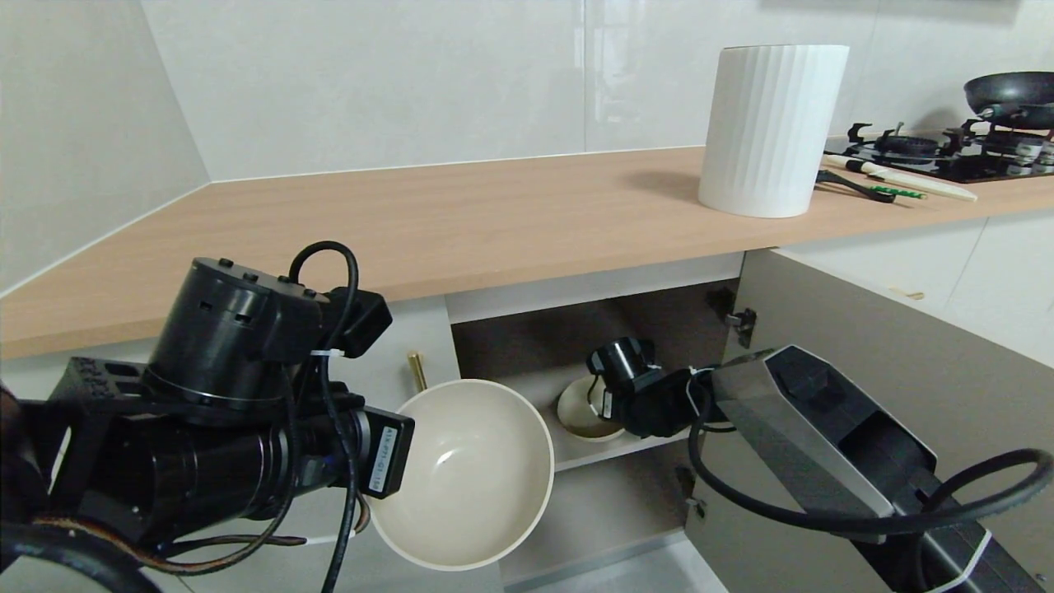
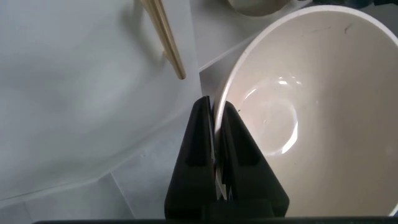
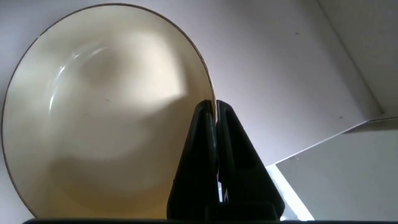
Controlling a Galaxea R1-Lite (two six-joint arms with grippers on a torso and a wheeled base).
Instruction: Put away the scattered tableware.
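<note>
Left pincer [image 2: 214, 107] grips large bowl [image 2: 305, 106] rim; right pincer [image 3: 216, 107] grips small bowl [image 3: 106, 112] in cabinet [image 1: 527, 338].

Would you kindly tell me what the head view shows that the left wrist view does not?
The head view adds the countertop, the white ribbed canister, the stove and the right gripper at the smaller bowl in the open cabinet. The left wrist view adds the grip up close: the left gripper shut on the large bowl, a finger on each side of its rim. Both share that large bowl, the gold-coloured bar beside it and, cut off in the wrist view, seemingly the smaller bowl.
</note>
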